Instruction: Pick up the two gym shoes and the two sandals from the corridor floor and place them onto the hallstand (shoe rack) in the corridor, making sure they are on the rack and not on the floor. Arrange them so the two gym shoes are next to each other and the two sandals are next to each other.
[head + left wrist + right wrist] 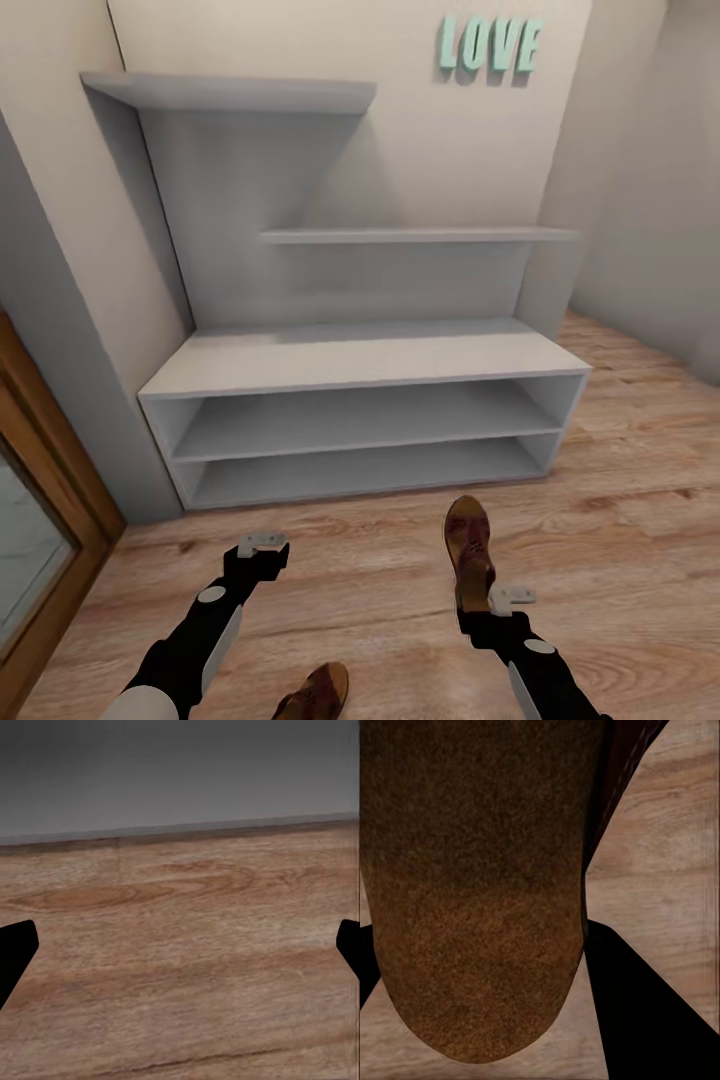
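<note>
Hallstand [360,365] tiers, top bare; floor [620,500] btwn open.

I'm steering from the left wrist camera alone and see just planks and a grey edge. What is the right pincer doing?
Observer: The right pincer is closed on a sandal, which points lengthwise toward the hallstand.
Operator: Where's its mate?
Observer: The second sandal lies on the corridor floor between the two arms, close to the robot.
Operator: Where is my pincer against the rack?
Observer: The left pincer sits short of the base, toward its left end.
</note>
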Controlling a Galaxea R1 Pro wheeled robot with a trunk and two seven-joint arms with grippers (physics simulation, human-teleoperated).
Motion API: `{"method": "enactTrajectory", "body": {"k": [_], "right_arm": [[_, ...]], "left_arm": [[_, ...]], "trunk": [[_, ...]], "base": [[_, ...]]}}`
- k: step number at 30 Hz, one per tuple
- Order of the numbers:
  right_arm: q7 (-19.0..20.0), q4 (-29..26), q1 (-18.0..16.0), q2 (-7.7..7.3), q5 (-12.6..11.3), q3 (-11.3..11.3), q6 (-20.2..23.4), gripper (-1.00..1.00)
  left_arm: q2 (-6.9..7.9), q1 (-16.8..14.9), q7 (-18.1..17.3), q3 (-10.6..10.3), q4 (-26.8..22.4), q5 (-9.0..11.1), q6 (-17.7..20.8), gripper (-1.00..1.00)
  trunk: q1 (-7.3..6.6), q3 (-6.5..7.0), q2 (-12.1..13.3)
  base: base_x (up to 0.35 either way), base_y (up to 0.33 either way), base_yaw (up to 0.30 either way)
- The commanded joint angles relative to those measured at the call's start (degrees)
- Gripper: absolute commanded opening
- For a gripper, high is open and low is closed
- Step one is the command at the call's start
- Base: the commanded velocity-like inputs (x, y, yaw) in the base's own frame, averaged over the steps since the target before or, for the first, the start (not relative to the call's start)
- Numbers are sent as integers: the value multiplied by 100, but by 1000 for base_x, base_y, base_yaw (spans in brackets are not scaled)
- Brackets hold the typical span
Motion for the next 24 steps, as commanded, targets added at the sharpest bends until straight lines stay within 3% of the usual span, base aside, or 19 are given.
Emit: {"method": "enactTrajectory", "body": {"k": [1, 20, 24], "right_arm": [[-13, -10, -4, -1, -15, -1, 35, -100], [-13, -10, -5, -5, -15, -1, 35, -100], [-13, -10, -3, -4, -15, -1, 35, -100]], "left_arm": [[0, -1, -13, 2, -8, 0, 21, 100], [0, -1, -13, 2, -8, 0, 21, 100], [0, -1, -13, 2, -8, 0, 21, 100]], "trunk": [[-1, -5, -2], [-1, -5, -2], [-1, -5, -2]], "base": [[0, 0, -288], [0, 0, -288], [-214, 0, -288]]}}
